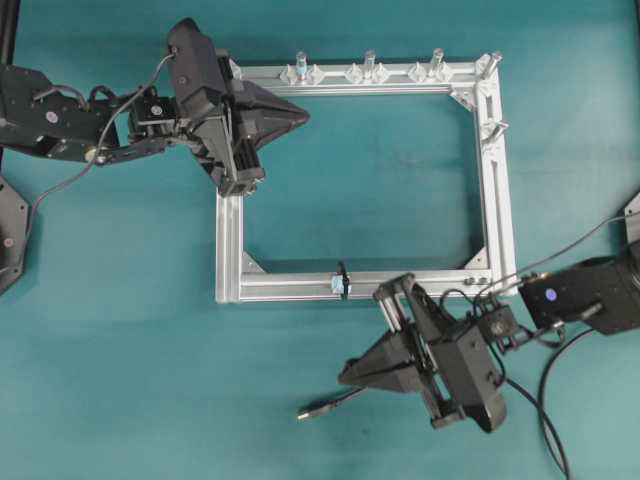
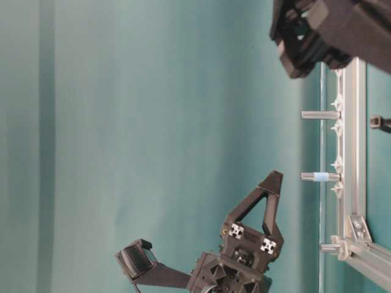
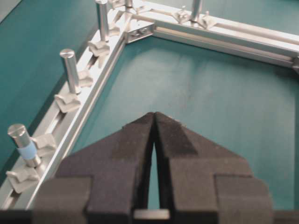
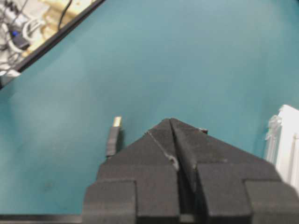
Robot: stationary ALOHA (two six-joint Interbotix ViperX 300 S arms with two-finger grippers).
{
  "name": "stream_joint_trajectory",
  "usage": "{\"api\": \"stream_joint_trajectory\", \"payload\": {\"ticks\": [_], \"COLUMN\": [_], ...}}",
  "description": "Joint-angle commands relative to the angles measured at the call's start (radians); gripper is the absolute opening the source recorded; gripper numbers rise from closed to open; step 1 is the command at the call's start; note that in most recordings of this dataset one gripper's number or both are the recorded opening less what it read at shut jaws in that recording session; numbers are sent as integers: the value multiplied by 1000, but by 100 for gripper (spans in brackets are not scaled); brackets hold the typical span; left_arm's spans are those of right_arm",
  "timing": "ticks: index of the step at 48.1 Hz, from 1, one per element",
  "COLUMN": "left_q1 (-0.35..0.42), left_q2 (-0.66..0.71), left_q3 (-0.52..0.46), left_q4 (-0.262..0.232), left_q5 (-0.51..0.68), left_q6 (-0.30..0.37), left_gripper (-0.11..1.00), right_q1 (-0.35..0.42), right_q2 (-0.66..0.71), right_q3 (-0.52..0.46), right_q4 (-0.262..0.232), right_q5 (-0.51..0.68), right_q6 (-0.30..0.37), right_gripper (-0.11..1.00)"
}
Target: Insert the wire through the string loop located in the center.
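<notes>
The wire (image 1: 335, 402) lies on the teal table below the frame, its plug (image 4: 112, 136) pointing left with the metal tip bare. My right gripper (image 1: 342, 375) is shut just above and right of the plug, and the wire runs under it; nothing shows between its jaws. In the right wrist view the plug lies left of the shut right gripper (image 4: 171, 120). The string loop (image 1: 342, 281) circles the frame's near bar beside a pale-blue fitting. My left gripper (image 1: 305, 117) hangs shut and empty over the frame's far-left corner, as the left wrist view of that gripper (image 3: 154, 113) shows.
The silver frame (image 1: 497, 200) lies flat with upright pegs (image 1: 368, 62) along its far bar; the nearest peg to my left gripper has a blue band (image 3: 27, 150). A table edge with clutter beyond it (image 4: 28, 32) shows in the right wrist view.
</notes>
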Motion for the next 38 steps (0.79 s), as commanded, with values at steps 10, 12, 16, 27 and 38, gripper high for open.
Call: {"api": "stream_joint_trajectory", "payload": {"ticks": [10, 12, 16, 27, 38], "left_q1": [-17, -20, -23, -29, -58], "left_q2": [-25, -25, -25, -26, -28], "left_q3": [-8, -9, -9, -12, -12], "left_q4": [3, 3, 2, 3, 3], "left_q5": [66, 77, 94, 112, 138], "left_q6": [-2, -2, -3, -3, -2], "left_gripper": [0, 0, 0, 8, 67], "right_q1": [38, 40, 43, 51, 52], "right_q2": [-11, -11, -11, -11, 2], "right_q3": [-28, -31, -37, -40, -35], "right_q4": [2, 0, 0, 0, -5], "right_q5": [75, 97, 135, 169, 173], "right_q6": [74, 86, 106, 106, 104], "right_gripper": [0, 0, 0, 21, 81]}}
